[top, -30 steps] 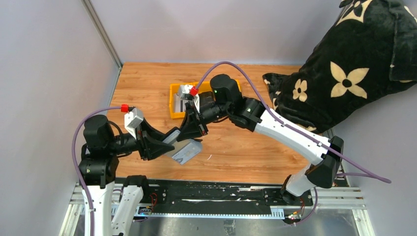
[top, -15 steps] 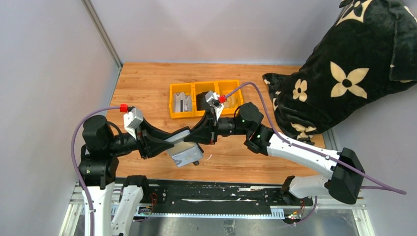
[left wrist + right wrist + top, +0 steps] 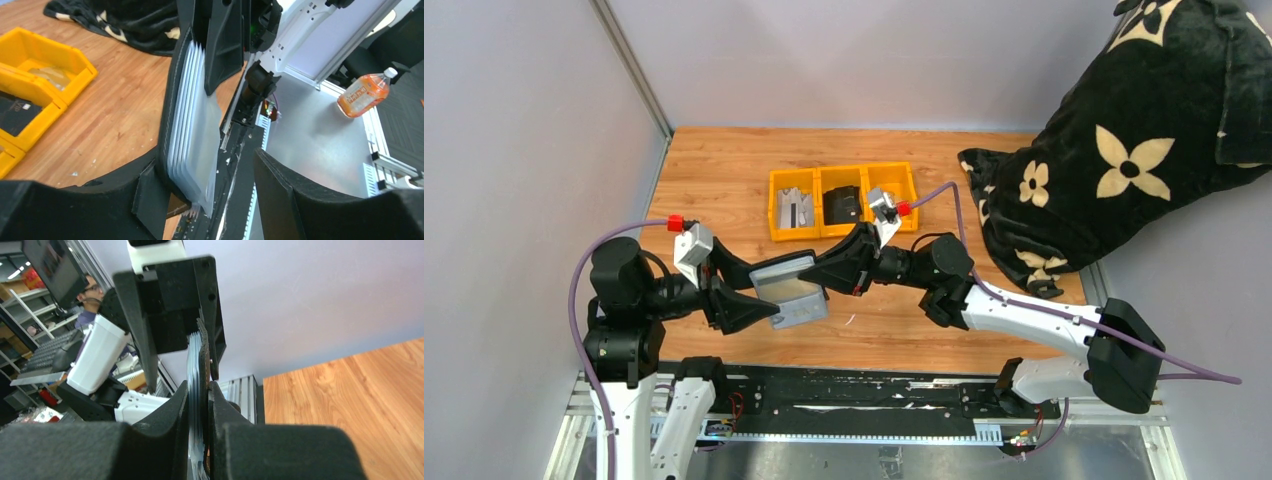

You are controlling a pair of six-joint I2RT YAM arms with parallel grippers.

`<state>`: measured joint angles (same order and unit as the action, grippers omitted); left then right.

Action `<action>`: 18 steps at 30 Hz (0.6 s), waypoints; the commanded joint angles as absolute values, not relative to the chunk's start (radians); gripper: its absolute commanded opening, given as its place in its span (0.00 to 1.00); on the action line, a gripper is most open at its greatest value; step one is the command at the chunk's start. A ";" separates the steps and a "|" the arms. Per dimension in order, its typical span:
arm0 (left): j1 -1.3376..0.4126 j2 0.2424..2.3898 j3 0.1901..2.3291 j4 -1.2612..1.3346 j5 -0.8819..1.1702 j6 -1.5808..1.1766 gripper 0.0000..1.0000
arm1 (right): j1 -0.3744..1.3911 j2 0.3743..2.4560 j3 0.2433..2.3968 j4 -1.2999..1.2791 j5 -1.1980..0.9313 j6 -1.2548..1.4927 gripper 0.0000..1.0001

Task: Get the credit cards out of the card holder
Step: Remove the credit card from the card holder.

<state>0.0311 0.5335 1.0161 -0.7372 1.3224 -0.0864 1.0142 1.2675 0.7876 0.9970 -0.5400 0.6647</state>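
The card holder [image 3: 789, 290] hangs above the near part of the table between my two grippers, with its dark band up and its pale grey sleeves fanned open. My right gripper [image 3: 822, 278] is shut on its far edge; in the right wrist view [image 3: 200, 390] the fingers pinch the sleeves and black cover [image 3: 197, 355]. My left gripper [image 3: 759, 300] is open: in the left wrist view [image 3: 210, 175] one finger touches the black cover [image 3: 172, 100] and the other stands apart from the sleeves. Silvery grey credit cards [image 3: 796, 210] lie in the yellow tray. I cannot tell whether any card is in the sleeves.
The yellow three-compartment tray [image 3: 817, 232] stands at the table's middle back, also showing in the left wrist view [image 3: 75, 57], with a dark flat item [image 3: 844, 205] in its middle compartment. A black flower-patterned blanket [image 3: 1124, 150] covers the right side. An orange bottle [image 3: 365, 90] lies beyond the metal rail.
My right gripper has turned at the card holder and stayed shut on its far edge. The holder has risen and tilted a little.
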 commanded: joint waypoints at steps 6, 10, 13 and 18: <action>0.026 0.558 1.046 -0.777 1.391 -0.143 0.50 | 1.009 1.277 0.765 1.317 -0.440 0.758 0.00; 0.026 0.584 1.074 -0.778 1.410 -0.169 0.42 | 1.019 1.285 0.761 1.298 -0.439 0.737 0.00; 0.027 0.585 1.081 -0.777 1.419 -0.173 0.43 | 1.024 1.289 0.758 1.282 -0.428 0.722 0.00; 0.027 0.581 1.078 -0.777 1.418 -0.161 0.41 | 1.029 1.298 0.766 1.279 -0.438 0.723 0.00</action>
<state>0.0311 0.5854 1.0489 -0.7631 1.3636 -0.1345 1.0153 1.2900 0.7593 1.2133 -0.4721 0.7368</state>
